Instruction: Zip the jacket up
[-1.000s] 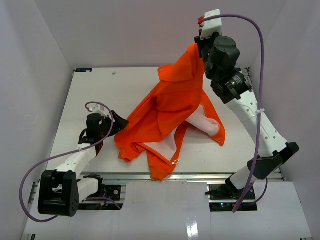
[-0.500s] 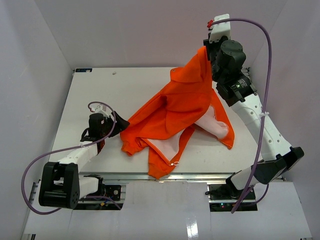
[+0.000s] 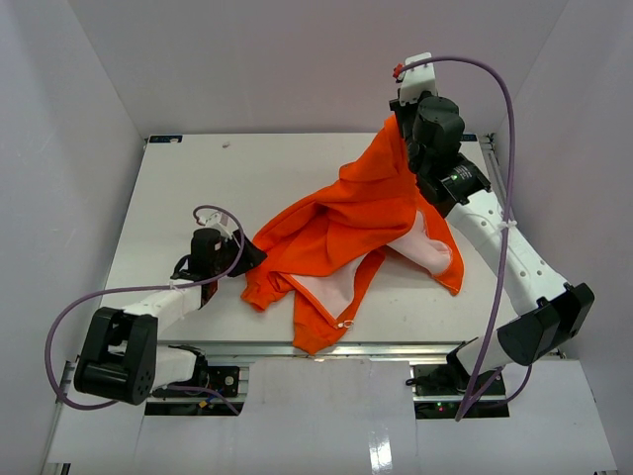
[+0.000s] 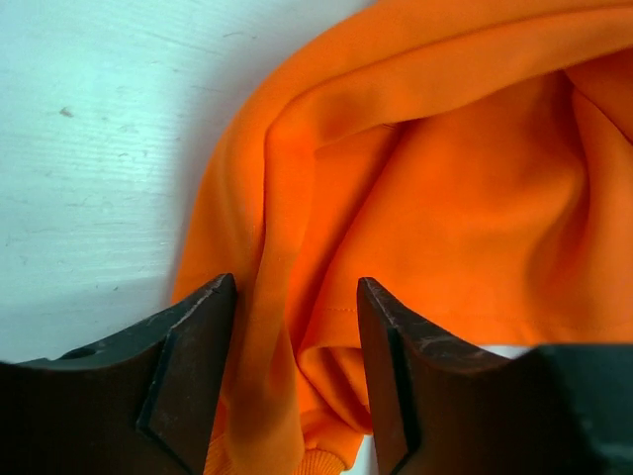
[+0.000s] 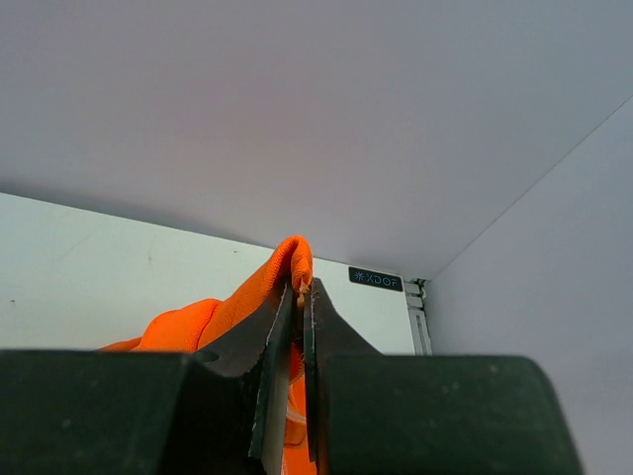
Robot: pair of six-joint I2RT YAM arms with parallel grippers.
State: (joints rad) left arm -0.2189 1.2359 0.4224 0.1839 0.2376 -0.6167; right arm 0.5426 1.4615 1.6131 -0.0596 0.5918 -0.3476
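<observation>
Hanging from right gripper (image 5: 300,297), jacket (image 3: 346,223); fold between left gripper's (image 4: 297,297) spread jaws.

Your top view looks down from above and behind the arm bases, far enough back to hold the whole table (image 3: 158,198) and both arms; your left wrist view sits very close, looking past the left gripper (image 4: 295,287) down at the jacket (image 4: 445,198) and a strip of tabletop. Your right wrist view is high up, facing along the right gripper (image 5: 302,287) toward the far wall; all three views share the jacket.
</observation>
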